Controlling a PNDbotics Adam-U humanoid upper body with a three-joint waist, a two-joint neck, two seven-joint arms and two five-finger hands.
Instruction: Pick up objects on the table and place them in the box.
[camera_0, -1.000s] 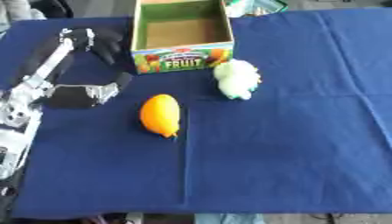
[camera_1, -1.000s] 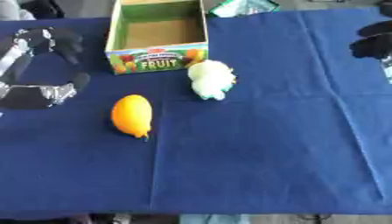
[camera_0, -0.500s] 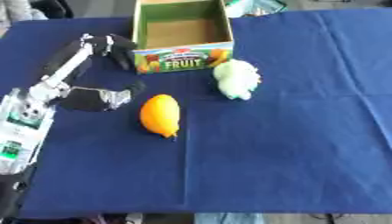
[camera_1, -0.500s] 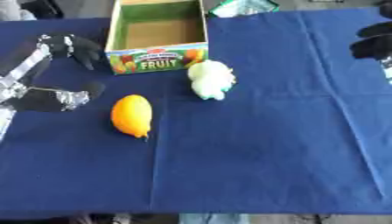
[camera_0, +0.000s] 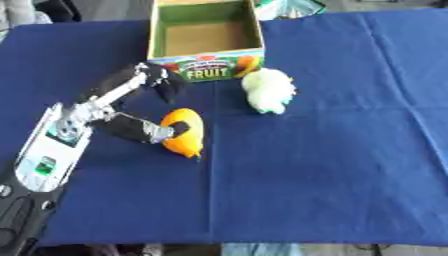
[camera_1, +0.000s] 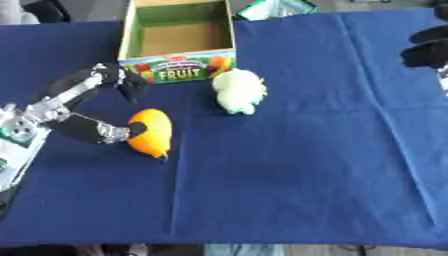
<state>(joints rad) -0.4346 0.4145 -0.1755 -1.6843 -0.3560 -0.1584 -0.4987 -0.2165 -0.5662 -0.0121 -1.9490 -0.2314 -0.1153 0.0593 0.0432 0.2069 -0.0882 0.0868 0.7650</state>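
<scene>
**A:** Where is the left hand (camera_0: 122, 107)?

**B:** It is in the left middle of the frame. It is spread wide open. The thumb is above the orange fruit (camera_0: 184, 132). The long fingers (camera_0: 162, 82) reach up toward the box and curve down at the tips. They do not close on the fruit.

**A:** Where is the fruit?

**B:** It lies on the blue cloth (camera_0: 315, 165), a bit left of the middle. It is below the box.

**A:** And the box?

**B:** The box (camera_0: 205, 42) is at the top, a bit left of the middle. It is open on top and has the word FRUIT on its front.

**A:** What else is there?

**B:** A pale green and white thing (camera_0: 268, 90) lies just below the box's right corner.

**A:** And the right hand?

**B:** The right hand (camera_1: 429, 49) shows at the right edge, near the top. I cannot tell if it is open or closed.
</scene>
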